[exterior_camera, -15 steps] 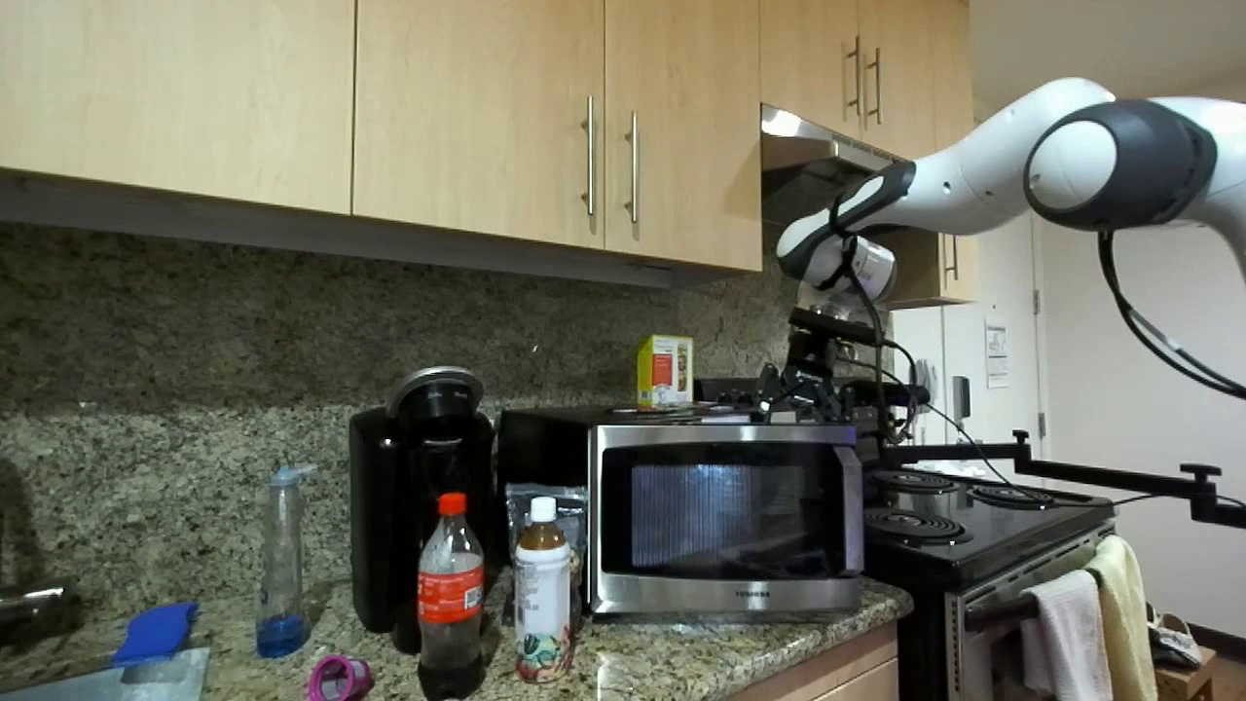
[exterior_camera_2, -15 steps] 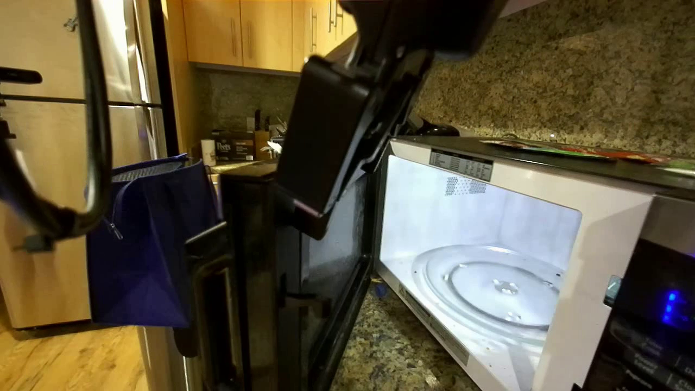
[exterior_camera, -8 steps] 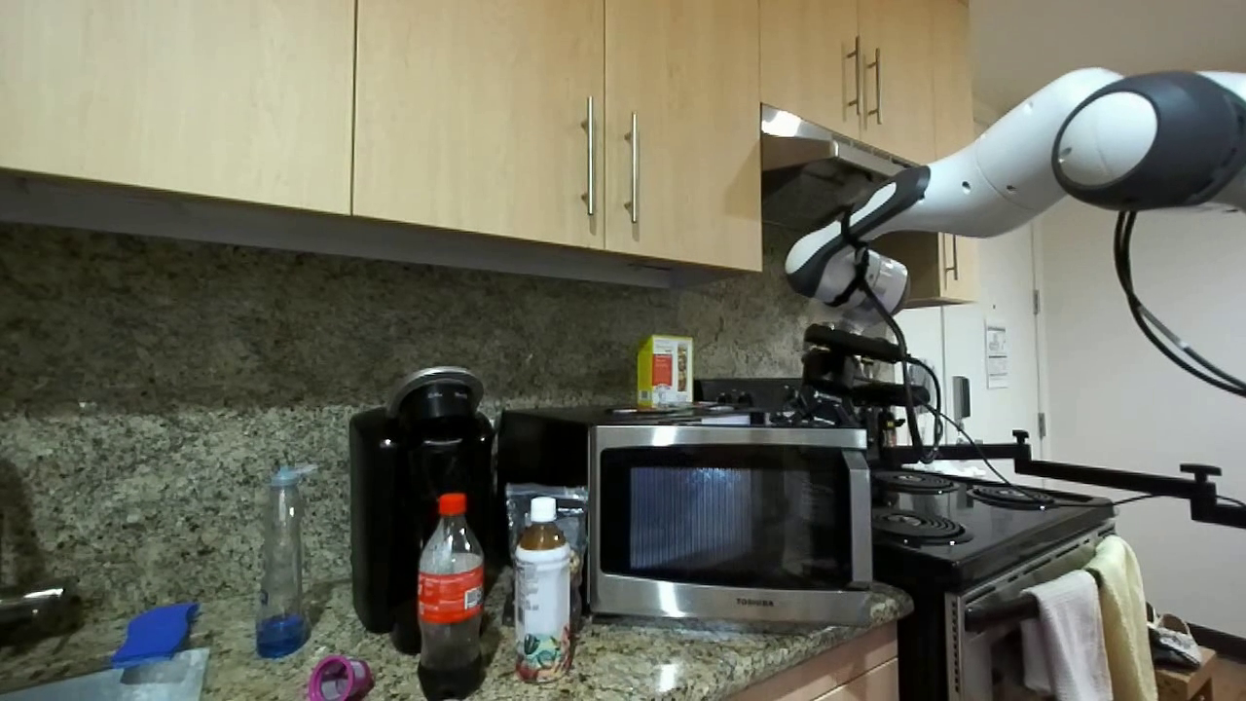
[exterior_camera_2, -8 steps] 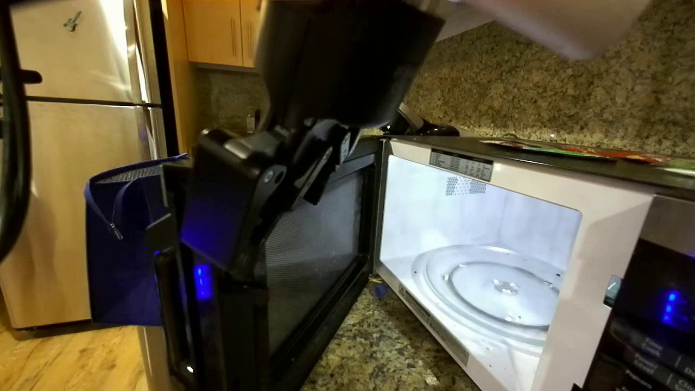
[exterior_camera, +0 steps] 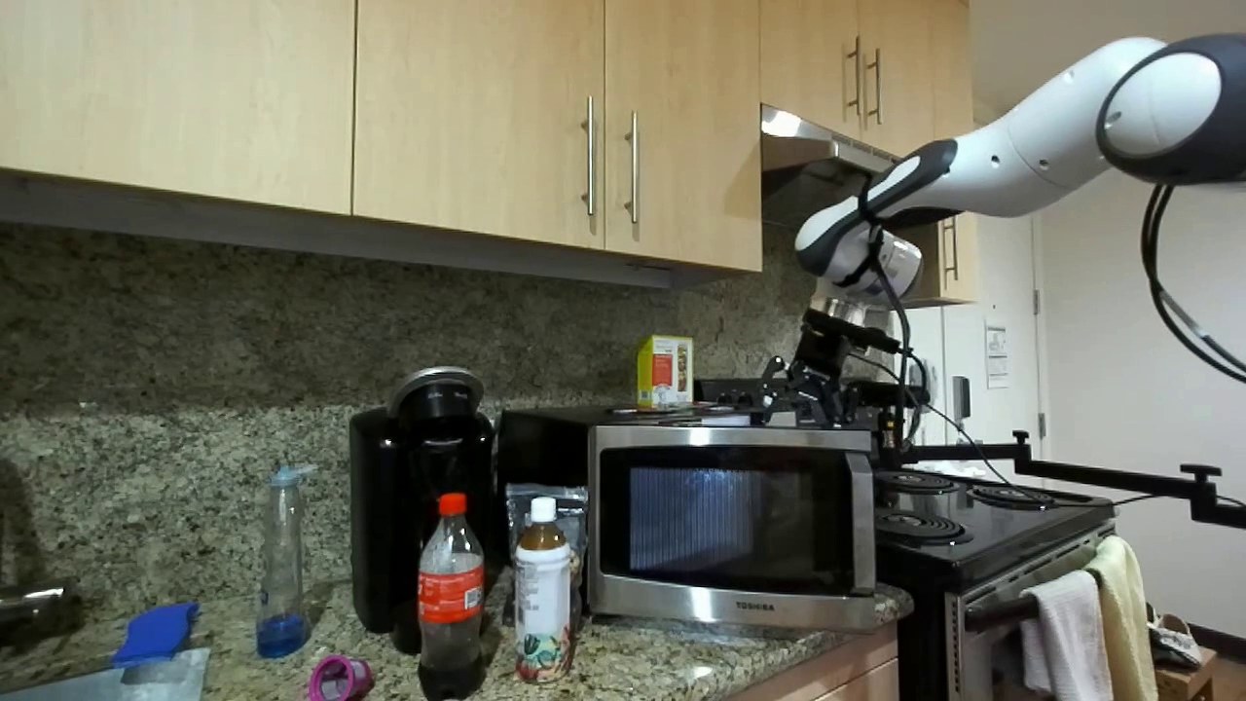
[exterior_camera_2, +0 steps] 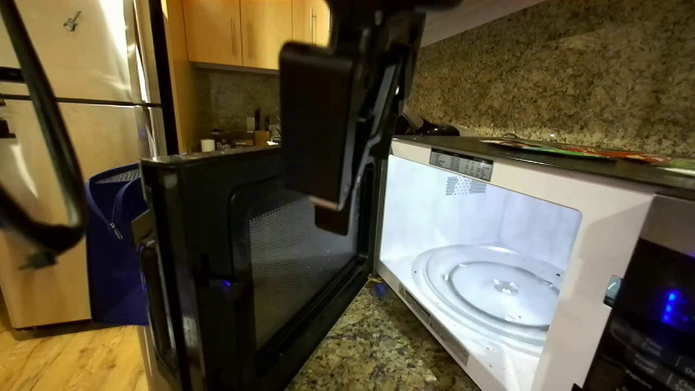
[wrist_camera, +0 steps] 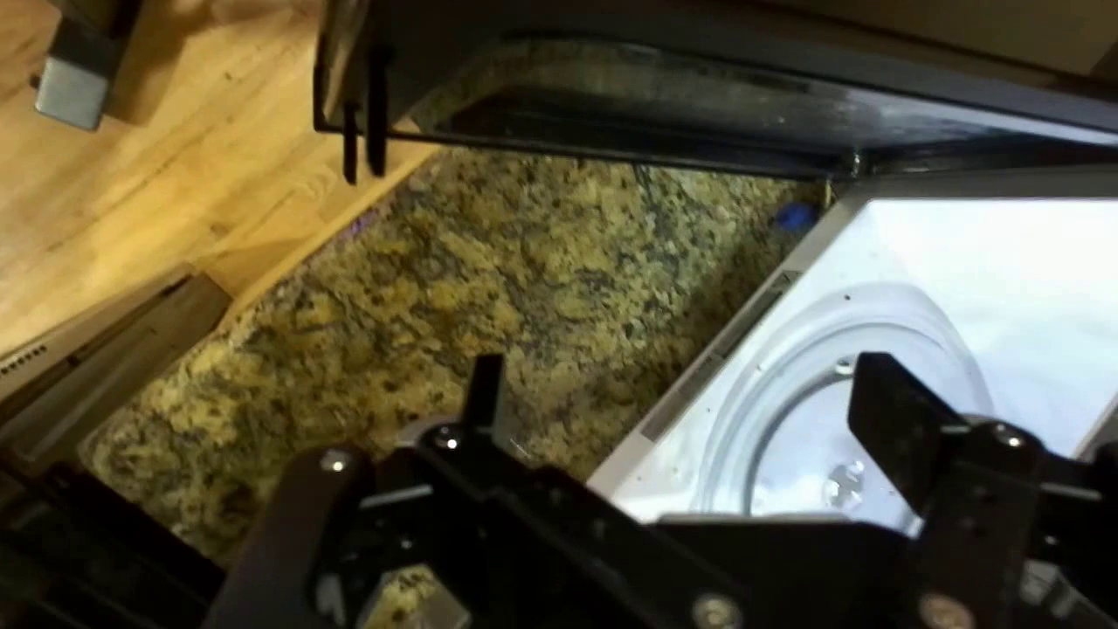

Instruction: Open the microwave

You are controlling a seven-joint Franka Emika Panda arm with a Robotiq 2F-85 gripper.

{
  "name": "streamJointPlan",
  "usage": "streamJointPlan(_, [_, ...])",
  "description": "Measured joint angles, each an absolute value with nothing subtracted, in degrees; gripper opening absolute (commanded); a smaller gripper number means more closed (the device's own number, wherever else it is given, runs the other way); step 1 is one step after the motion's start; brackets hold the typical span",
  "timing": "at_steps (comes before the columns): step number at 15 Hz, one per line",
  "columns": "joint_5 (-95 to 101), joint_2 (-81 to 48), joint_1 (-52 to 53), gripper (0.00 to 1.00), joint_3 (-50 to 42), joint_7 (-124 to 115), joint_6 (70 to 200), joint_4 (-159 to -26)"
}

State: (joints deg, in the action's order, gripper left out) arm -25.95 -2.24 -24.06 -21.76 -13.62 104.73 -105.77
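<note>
Hanging beside the open microwave door (exterior_camera_2: pixel 293 271), your gripper (wrist_camera: pixel 681 376) has its two fingers (wrist_camera: pixel 891 415) spread well apart; in the wrist view you see one fingertip against the granite countertop (wrist_camera: pixel 541 288) and its mate against the glass turntable (exterior_camera_2: pixel 488 271). That turntable sits in the bright white cavity (exterior_camera_2: pixel 423 217) of your Toshiba microwave (exterior_camera_2: pixel 605 244), which stands on the countertop between the black coffee maker (exterior_camera: pixel 423 526) and the electric coil stove (exterior_camera: pixel 1003 555). An exterior view gives you the door's mesh inner face with your gripper partly in front of it; whether the two touch, you cannot tell. A blue item (wrist_camera: pixel 795 217) lies on the granite near where door meets body, too small for you to name. Past the door's free edge you have a dark blue zippered bag (exterior_camera_2: pixel 117 260), partly hidden, with the stainless-steel refrigerator (exterior_camera_2: pixel 65 190) beyond it. In an exterior view your Panda arm (exterior_camera: pixel 1032 161) spans the space above the stove. Left of the microwave there, a red-capped soda bottle (exterior_camera: pixel 451 584) and a white-capped bottle (exterior_camera: pixel 543 613) stand upright near each other; a magenta cup (exterior_camera: pixel 360 679) sits near them. You also have a yellow box (exterior_camera: pixel 667 372) showing above the microwave's top, though you cannot tell what it rests on, and two towels (exterior_camera: pixel 1071 623) hanging from the oven handle (exterior_camera: pixel 1003 611).
</note>
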Motion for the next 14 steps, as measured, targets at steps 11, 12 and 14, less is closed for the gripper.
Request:
streamJointPlan(11, [-2.01,11.27,-22.89,1.00,-20.78,-12.56,95.18,-104.54])
streamJointPlan(12, [-0.55,12.40,-22.88,1.00,-20.53,-11.37,92.63,-104.54])
streamJointPlan(14, [1.83,13.82,-22.81,1.00,-20.16,-8.83,88.08,-104.53])
